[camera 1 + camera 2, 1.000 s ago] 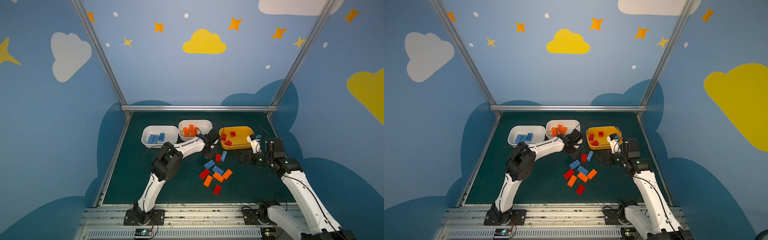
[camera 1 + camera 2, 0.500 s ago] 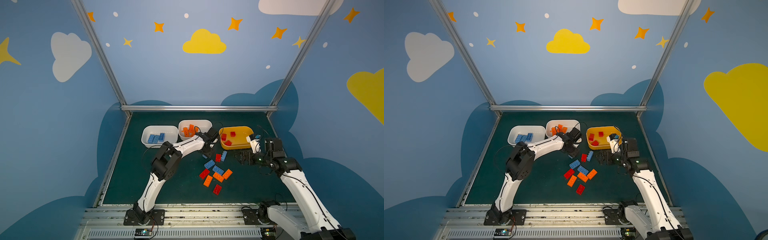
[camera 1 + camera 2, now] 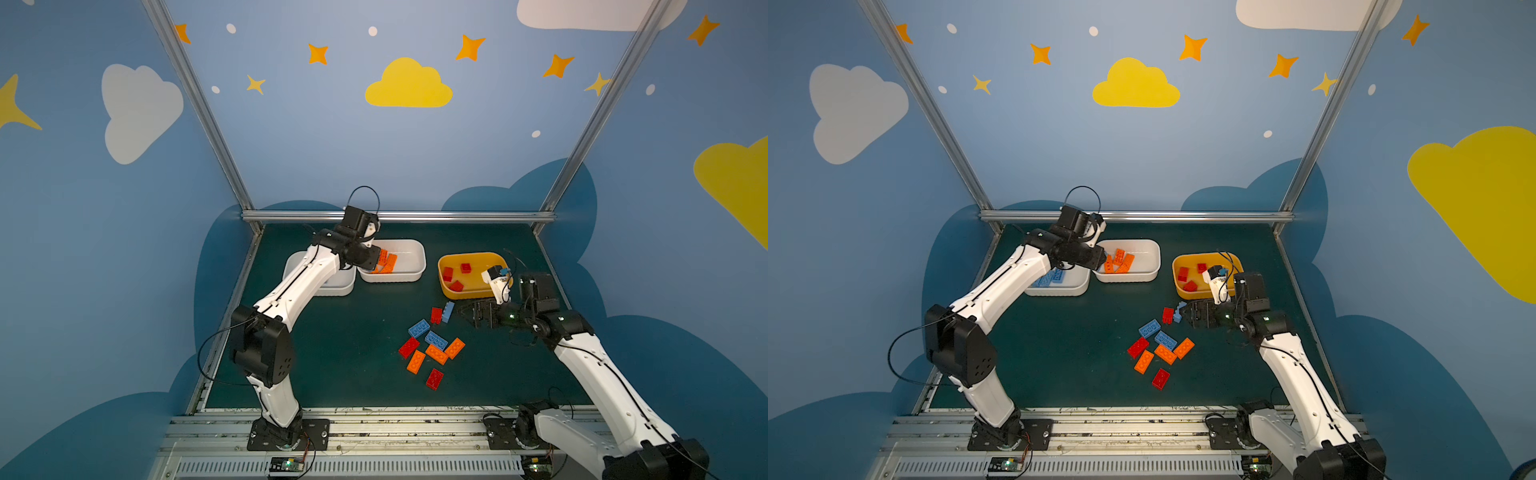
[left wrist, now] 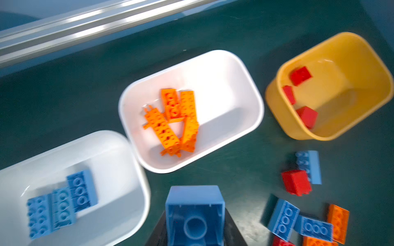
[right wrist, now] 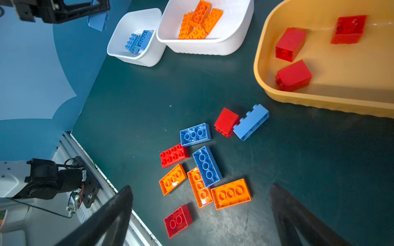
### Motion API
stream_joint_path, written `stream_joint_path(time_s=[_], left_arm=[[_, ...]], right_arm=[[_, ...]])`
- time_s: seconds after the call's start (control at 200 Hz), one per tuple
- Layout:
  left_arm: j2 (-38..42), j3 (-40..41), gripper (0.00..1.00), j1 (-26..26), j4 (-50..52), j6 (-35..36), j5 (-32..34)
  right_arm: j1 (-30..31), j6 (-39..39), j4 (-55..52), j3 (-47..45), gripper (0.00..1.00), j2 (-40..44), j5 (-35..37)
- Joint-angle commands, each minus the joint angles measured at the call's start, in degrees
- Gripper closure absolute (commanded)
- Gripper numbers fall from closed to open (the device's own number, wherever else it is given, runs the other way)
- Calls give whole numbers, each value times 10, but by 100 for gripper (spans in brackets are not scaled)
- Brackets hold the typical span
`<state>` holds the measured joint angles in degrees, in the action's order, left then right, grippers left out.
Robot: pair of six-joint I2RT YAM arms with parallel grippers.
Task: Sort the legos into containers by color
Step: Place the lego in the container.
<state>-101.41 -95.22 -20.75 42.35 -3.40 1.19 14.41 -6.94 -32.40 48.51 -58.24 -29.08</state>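
The left pincer (image 4: 195, 236) pinches a blue brick (image 4: 195, 204), raised about where the two white tubs meet. In a top view the blue-filled tub (image 3: 1059, 293) lies just lower left of it, so a short shift should do. The right pincer (image 3: 465, 312) hangs spread beside the loose legos (image 3: 434, 353) on the bench, centre-right.

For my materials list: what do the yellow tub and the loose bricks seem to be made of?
The yellow tub looks like moulded plastic, smooth and glossy: light reflects off its floor. The loose bricks seem hard glossy plastic, by crisp moulded tubes and highlights.
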Motion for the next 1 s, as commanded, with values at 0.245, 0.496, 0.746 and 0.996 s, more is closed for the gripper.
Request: stream_joint_path(time_s=[0.245,0.496,0.746,0.996], left_arm=[[-61,33,65,145,-41,-22,-12],[-134,5,64,154,-63,-34,-13],[-191,-25,59,162,-63,-43,-12],[-169,-21,29,162,-44,-42,-15]], right_arm=[[46,-18,27,7,2,-32,7],[60,-18,27,19,2,-54,13],[70,-18,18,23,2,-58,25],[99,-6,-13,37,2,-66,58]])
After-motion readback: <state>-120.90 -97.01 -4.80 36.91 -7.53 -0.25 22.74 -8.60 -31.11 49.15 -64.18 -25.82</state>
